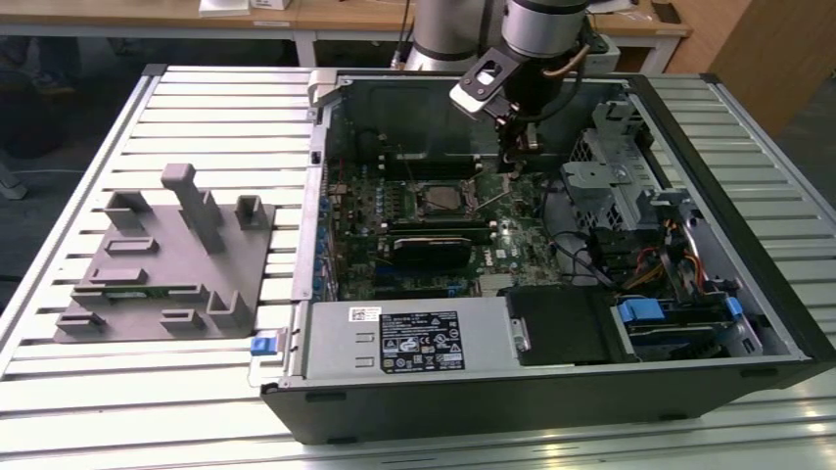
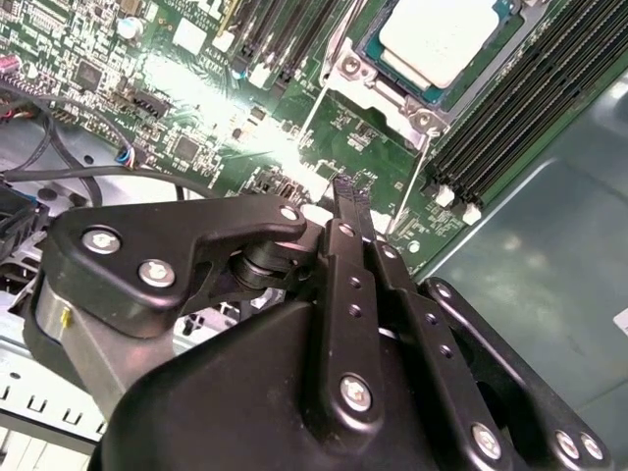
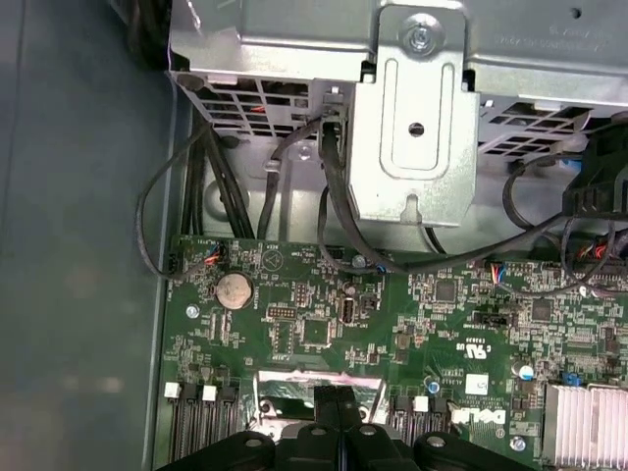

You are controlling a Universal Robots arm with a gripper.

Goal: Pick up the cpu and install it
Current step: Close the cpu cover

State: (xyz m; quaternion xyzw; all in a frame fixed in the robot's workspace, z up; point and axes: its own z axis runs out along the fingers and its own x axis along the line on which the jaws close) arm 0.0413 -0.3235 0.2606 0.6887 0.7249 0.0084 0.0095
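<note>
Inside the open computer case [image 1: 549, 406], we see the cpu [image 2: 437, 34] lying in its socket [image 2: 385, 90] on the motherboard [image 2: 196, 128], apparently already installed. The gripper [image 2: 350, 191] hovers near it, jaws pressed together and empty; whether the socket is latched, we cannot tell.

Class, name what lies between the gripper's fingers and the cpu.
Green motherboard and the socket's metal frame separate the gripper from the cpu, in the second wrist view.
</note>
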